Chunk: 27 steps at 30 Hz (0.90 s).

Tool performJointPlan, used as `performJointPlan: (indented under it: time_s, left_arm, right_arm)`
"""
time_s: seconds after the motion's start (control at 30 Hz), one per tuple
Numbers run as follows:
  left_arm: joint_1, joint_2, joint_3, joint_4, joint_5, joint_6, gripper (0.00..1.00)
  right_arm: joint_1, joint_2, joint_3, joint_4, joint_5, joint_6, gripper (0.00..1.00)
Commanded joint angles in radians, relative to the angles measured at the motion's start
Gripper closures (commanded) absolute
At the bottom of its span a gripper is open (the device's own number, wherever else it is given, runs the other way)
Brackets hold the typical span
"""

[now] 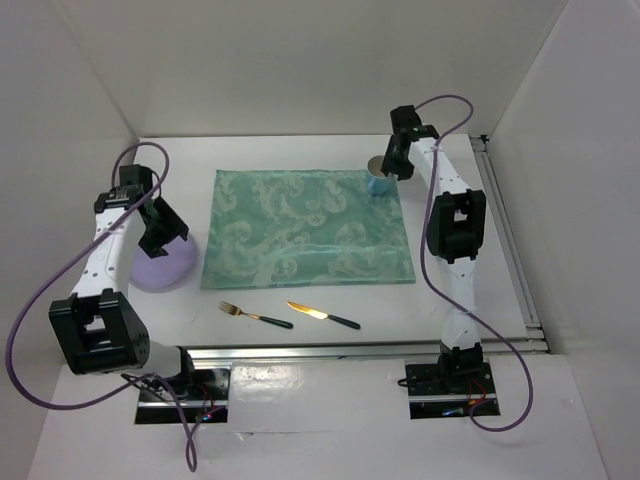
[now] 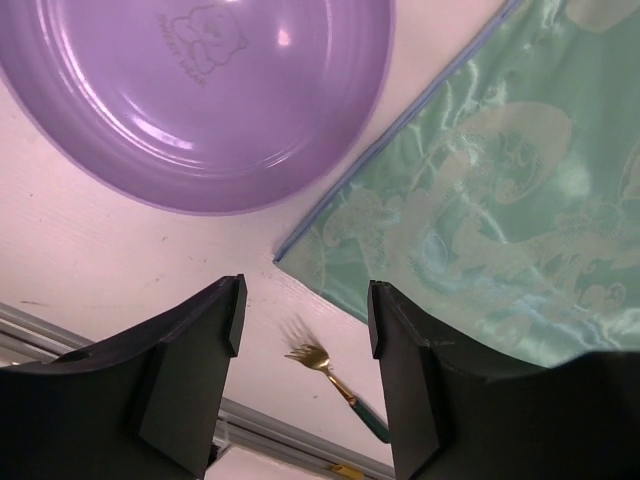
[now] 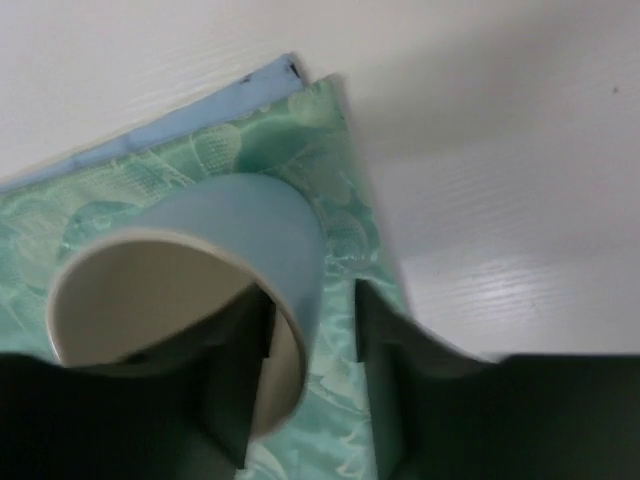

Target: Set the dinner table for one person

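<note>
From above: the large, flat, plain white rectangular tabletop (image 1: 290,155) fills the cell in front of my two bases, with a metal rail (image 1: 330,350) along its near edge. A teal-green patterned rectangular cloth (image 1: 305,228) lies at its middle. A round lilac plastic plate (image 1: 165,268) sits off the cloth's left edge. A gold fork with a dark handle (image 1: 254,315) and a matching gold knife (image 1: 322,315) lie on bare white between cloth and rail. A pale blue cup (image 1: 379,182) stands on the cloth's far right corner. My left gripper (image 1: 165,232) hangs over the plate; my right gripper (image 1: 397,165) is at the cup.

Left wrist: my left gripper (image 2: 305,300) is spread and empty above bare tabletop (image 2: 120,260), near the cloth's corner. The plate (image 2: 200,100) lies just beyond, the fork (image 2: 330,375) below.

Right wrist: my right gripper (image 3: 312,310) stands astride the cup (image 3: 250,230) wall, one finger inside the rim and one outside. A sliver of cloth (image 3: 200,160) shows between wall and outer finger, so I judge the jaws narrowly parted, not pinching.

Handling, as I judge it: the tabletop is rigid and fixed, nothing to take hold of, only to set upon. Its surface looks smooth and slick, so pieces may slide when nudged. The plate looks light and stiff, best taken at its raised rim. The cup is best taken by its wall; the thin cloth could drag or wrinkle.
</note>
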Motion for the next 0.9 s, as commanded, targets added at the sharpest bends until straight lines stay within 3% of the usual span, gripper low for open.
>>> performJointPlan:
  time_s: [0.0,0.1,0.13,0.23,0.5,0.87]
  left_arm:
    - [0.059,-0.046,-0.017,-0.022,0.043,-0.027,0.31]
    - [0.118,-0.046,-0.040,-0.031,0.052,-0.027,0.29]
    - [0.130,-0.046,-0.054,-0.031,0.062,-0.037,0.29]
    - [0.200,-0.056,-0.115,0.008,0.167,-0.025,0.25]
    - [0.389,-0.046,-0.284,0.101,0.178,-0.077,0.25]
    - [0.458,-0.011,-0.293,0.176,0.070,-0.180,0.26]
  right_arm:
    - [0.005,-0.021,0.052,0.050,-0.031,-0.003,0.45]
    - [0.005,-0.030,0.063,0.050,-0.031,-0.003,0.25]
    - [0.005,-0.042,0.063,0.050,-0.040,-0.003,0.13]
    - [0.005,-0.088,0.072,0.059,-0.058,-0.012,0.00]
    - [0.005,-0.272,0.037,0.071,-0.098,-0.059,0.00]
    - [0.005,-0.559,-0.320,0.131,-0.141,-0.078,0.00]
